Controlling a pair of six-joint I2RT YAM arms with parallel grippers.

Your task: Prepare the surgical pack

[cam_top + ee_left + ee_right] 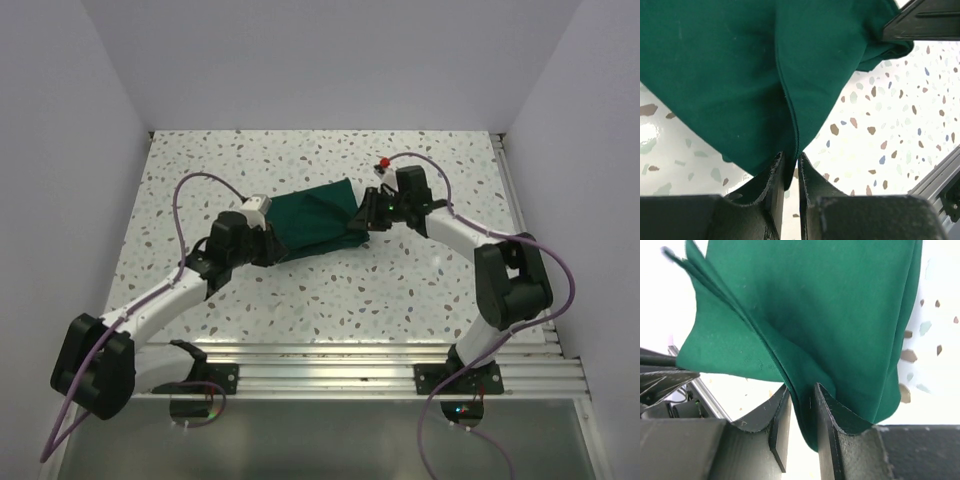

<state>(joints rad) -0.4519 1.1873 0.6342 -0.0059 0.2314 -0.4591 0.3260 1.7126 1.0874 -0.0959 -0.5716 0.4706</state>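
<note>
The surgical pack (315, 220) shows as a folded dark green cloth bundle on the speckled table, held between the two arms. My left gripper (268, 238) is at its left end and my right gripper (362, 214) at its right end. In the left wrist view a hemmed edge of the cloth (740, 75) runs between the jaws of the left gripper (791, 157), which stand slightly apart with a slit of light beside it. In the right wrist view a layered fold of cloth (830, 315) hangs loosely between the parted jaws of the right gripper (802, 387).
The speckled table (450, 290) is boxed in by white walls on three sides. An aluminium rail (380, 365) carrying the arm bases runs along the near edge. Part of the right arm (925, 20) shows dark at the far end of the cloth.
</note>
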